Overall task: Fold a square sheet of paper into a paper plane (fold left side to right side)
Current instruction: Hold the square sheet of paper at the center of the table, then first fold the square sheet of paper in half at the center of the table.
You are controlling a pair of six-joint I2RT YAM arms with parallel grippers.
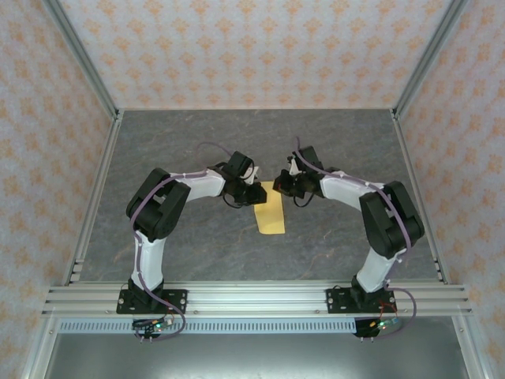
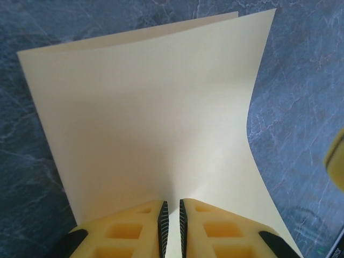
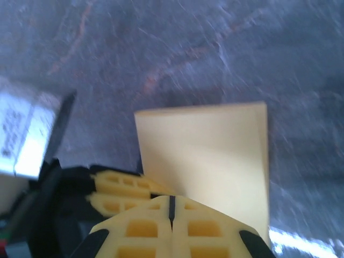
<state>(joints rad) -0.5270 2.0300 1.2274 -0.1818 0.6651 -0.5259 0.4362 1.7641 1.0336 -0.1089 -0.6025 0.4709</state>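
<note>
The square sheet of paper lies folded in half as a narrow yellow rectangle on the grey table, between the two arms. A paper plane is out of view. My left gripper sits midway across the sheet, in from its far edge. In the left wrist view its jaws stand a thin slit apart, pinching a slight ridge of the sheet, whose right edge curls. My right gripper is at the far right corner, shut, with its tips above the sheet. The left gripper's fingers lie just to its left.
Grey marbled tabletop lies all round the sheet. Aluminium rails run along the near edge and up both sides, with patterned walls behind. Both arm bases are bolted to the near rail.
</note>
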